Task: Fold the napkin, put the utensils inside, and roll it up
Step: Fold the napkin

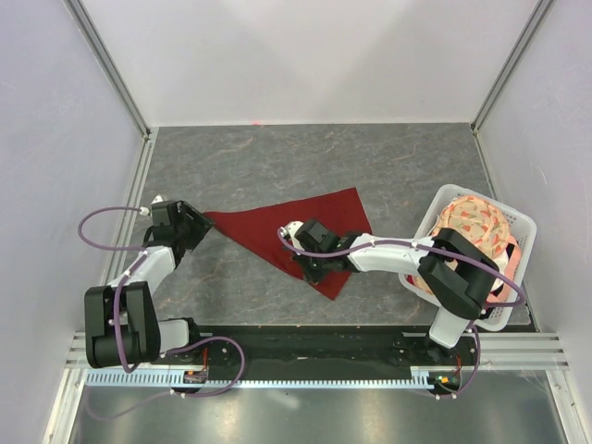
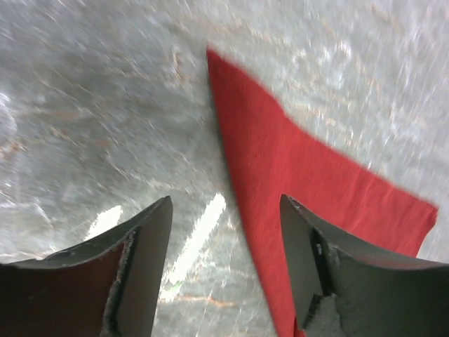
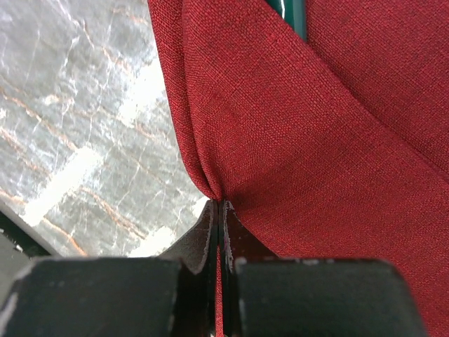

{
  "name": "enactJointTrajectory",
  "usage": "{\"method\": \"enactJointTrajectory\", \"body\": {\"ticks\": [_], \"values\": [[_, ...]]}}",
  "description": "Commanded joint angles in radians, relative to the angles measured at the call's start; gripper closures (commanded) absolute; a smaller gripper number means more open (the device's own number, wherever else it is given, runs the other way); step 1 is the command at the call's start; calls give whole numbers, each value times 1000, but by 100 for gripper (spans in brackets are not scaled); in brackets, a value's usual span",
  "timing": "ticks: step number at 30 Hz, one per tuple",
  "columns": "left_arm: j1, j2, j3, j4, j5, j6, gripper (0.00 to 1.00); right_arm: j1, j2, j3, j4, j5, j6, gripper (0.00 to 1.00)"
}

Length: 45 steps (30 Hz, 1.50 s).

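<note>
The dark red napkin (image 1: 310,211) lies on the table as a triangle, its left corner pointing at my left gripper (image 1: 192,225). In the left wrist view that gripper (image 2: 226,202) is open just above the table. The napkin's (image 2: 302,168) edge runs under its right finger (image 2: 305,246), and nothing is pinched. My right gripper (image 1: 303,259) sits on the napkin's near part. In the right wrist view it (image 3: 218,205) is shut on a raised fold of the napkin (image 3: 316,140). A sliver of the spoon's dark green handle (image 3: 291,12) shows between cloth layers at the top edge; the rest of the utensil is hidden.
A white basket (image 1: 520,222) holding a peach-and-cream floral cloth (image 1: 472,227) stands at the right edge, beside the right arm's elbow. White walls with metal frame posts enclose the grey marbled table (image 1: 277,157) on three sides.
</note>
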Motion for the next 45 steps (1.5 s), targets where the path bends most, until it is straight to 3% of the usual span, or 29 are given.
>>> {"method": "enactJointTrajectory", "body": {"ticks": [1, 9, 16, 24, 32, 45], "values": [[43, 26, 1, 124, -16, -53, 36, 3, -26, -40, -40, -34, 23, 100], [86, 124, 7, 216, 52, -78, 49, 4, -26, -46, -30, -40, 37, 100], [88, 179, -2, 306, 95, -98, 51, 4, -9, -46, -27, -44, 43, 100], [91, 253, 13, 331, 113, -116, 50, 4, 0, -43, -29, -52, 48, 100], [91, 293, 25, 337, 104, -121, 55, 6, 8, -43, -26, -57, 54, 100], [94, 368, 53, 312, 89, -129, 75, 8, -1, -44, -27, -57, 62, 100]]}}
